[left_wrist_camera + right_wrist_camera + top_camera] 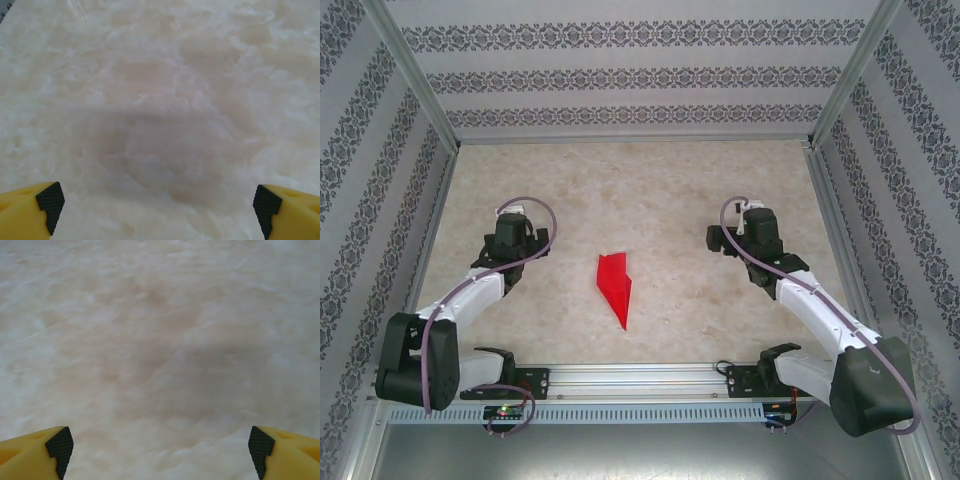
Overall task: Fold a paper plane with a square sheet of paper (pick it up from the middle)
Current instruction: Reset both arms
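Left fingers point(30, 212): spread wide, with yellow tips and black pads at the two lower corners of the wrist view. Nothing lies between them but bare worktop point(670, 190).
Right fingers point(40, 452): equally wide and empty, over the same pale marbled surface.
Paper plane point(615, 285): lies flat between the two sets of fingers, well apart from both and slightly nearer the arm bases than either. Its sharp nose points toward the near edge.
Weight and stiffness: probably very light. The paper looks thin and limp at the single-layer edges and firmer along the stacked creases.
Fragility: likely easy to crush, and the folds may spring open if nudged.
Grip surface: smooth paper flat on the worktop, so pads may slide over it rather than get under it.
Where to hold: mid-body along the central fold, where the layers look thickest, and away from the nose and wing edges.
Stage: folding appears finished.
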`<state>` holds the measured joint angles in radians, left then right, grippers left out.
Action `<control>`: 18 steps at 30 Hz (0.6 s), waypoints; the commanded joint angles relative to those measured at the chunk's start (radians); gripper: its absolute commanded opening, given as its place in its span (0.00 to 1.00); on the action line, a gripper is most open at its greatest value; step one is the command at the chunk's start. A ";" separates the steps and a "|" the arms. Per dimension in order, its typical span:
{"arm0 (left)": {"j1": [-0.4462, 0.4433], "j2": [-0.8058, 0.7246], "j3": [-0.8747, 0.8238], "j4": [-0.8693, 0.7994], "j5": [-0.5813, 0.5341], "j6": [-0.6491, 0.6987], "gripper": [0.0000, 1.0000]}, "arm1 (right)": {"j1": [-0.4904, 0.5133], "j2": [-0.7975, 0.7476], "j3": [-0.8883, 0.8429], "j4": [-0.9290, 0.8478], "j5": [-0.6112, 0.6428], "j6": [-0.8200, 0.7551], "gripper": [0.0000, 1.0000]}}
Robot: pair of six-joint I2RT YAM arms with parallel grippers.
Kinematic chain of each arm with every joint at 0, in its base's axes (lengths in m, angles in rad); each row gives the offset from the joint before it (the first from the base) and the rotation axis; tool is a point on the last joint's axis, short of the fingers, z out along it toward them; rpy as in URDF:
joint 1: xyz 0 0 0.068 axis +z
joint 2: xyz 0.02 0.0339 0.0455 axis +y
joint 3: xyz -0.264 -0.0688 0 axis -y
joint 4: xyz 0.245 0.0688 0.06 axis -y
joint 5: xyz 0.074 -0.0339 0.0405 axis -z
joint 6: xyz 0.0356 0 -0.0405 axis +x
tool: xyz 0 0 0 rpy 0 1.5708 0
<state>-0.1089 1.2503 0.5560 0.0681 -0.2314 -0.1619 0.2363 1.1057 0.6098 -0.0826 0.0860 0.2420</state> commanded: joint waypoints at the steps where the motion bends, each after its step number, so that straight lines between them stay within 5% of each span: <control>1: 0.020 0.062 -0.026 0.241 -0.018 0.100 1.00 | -0.046 0.023 -0.046 0.194 0.077 -0.115 0.96; 18: 0.040 0.222 0.010 0.355 0.053 0.145 1.00 | -0.173 0.196 -0.144 0.588 -0.036 -0.253 0.98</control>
<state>-0.0826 1.4742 0.5465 0.3641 -0.2058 -0.0410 0.0738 1.2934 0.4709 0.4145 0.0929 0.0101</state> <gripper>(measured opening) 0.999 0.976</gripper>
